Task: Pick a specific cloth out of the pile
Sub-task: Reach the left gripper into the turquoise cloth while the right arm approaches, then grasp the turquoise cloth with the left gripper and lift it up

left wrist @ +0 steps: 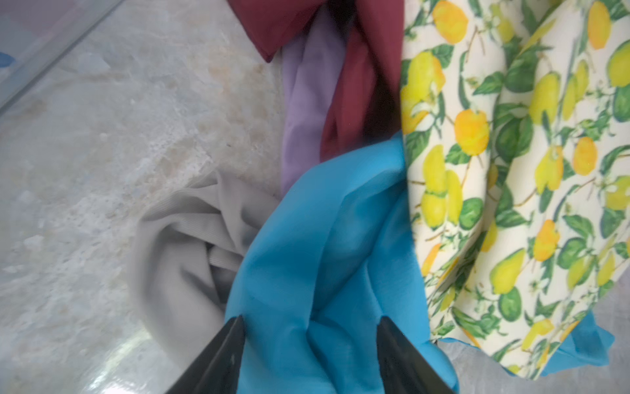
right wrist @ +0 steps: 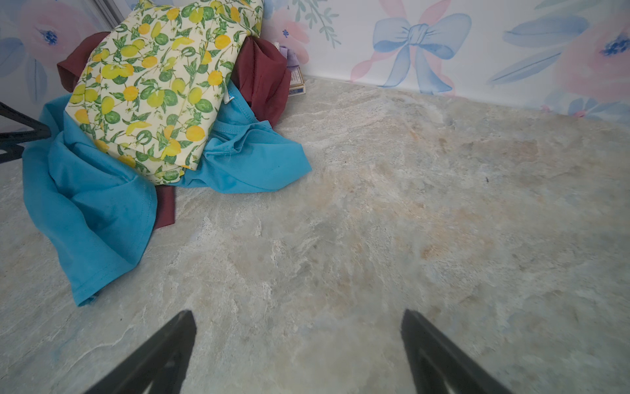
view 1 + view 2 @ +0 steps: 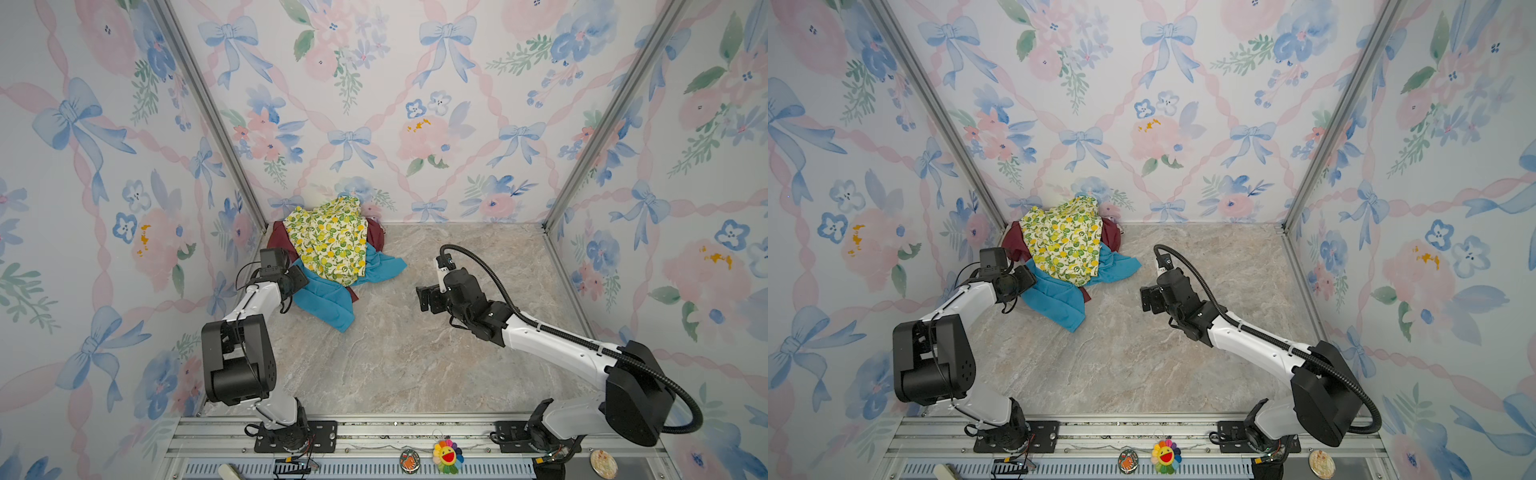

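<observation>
Straddling a fold of the cloth [image 1: 324,259] at the edge of the pile [image 3: 328,241], the left gripper [image 1: 312,319] stands half-spread; next, I'd say, clamp and drag it clear. The right gripper [image 2: 298,312] gapes wide, idle.

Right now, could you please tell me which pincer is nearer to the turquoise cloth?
Left. The left pincer straddles a fold of the turquoise cloth; the right pincer hangs open above the tabletop, clearly apart from the cloth.

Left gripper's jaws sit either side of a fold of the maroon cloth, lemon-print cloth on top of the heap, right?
No. The fold between the jaws of the left gripper is the turquoise cloth, not the maroon cloth; the left wrist view shows it. The lemon-print cloth is on top.
</observation>
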`<state>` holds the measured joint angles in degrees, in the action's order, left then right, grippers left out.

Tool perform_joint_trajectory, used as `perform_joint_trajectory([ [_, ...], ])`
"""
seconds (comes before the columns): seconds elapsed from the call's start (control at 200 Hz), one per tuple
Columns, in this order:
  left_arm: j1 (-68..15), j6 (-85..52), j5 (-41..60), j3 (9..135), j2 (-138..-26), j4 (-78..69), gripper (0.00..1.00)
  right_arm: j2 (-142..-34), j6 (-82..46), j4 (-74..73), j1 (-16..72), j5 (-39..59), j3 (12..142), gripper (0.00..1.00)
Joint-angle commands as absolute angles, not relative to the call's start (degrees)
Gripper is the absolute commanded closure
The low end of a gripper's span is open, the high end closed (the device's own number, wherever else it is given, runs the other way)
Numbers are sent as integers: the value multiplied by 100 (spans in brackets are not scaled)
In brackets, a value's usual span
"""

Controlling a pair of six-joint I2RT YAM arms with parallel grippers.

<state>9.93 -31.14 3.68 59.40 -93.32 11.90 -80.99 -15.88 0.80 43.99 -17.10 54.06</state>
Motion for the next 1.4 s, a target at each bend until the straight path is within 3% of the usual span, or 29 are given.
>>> perform_joint_trajectory([
  [0.0, 889, -3198, 189, 6185, -9608, 1125, 42, -8147, -1531, 224, 4432, -1739, 5599, 3],
  [0.18, 912, -3216, -58, 6226, -9790, 1138, 51, -8139, -1582, 253, 4437, -1784, 5583, 3],
  [0.3, 984, -3188, -135, 6183, -9789, 1125, 62, -8146, -1588, 247, 4433, -1802, 5578, 3],
  [0.36, 993, -3148, -119, 6192, -9832, 1121, 77, -8152, -1574, 272, 4438, -1809, 5597, 3],
  [0.42, 1006, -3125, -108, 6212, -9861, 1125, 100, -8152, -1556, 306, 4438, -1835, 5621, 3],
  [0.95, 659, -3421, -446, 7026, -8003, 1151, 100, -8071, -1337, 496, 4458, -1835, 5959, 3],
  [1.395, -325, -3381, -442, 8696, -7425, 1266, 100, -7591, -897, 206, 4459, -1424, 6089, 3],
])
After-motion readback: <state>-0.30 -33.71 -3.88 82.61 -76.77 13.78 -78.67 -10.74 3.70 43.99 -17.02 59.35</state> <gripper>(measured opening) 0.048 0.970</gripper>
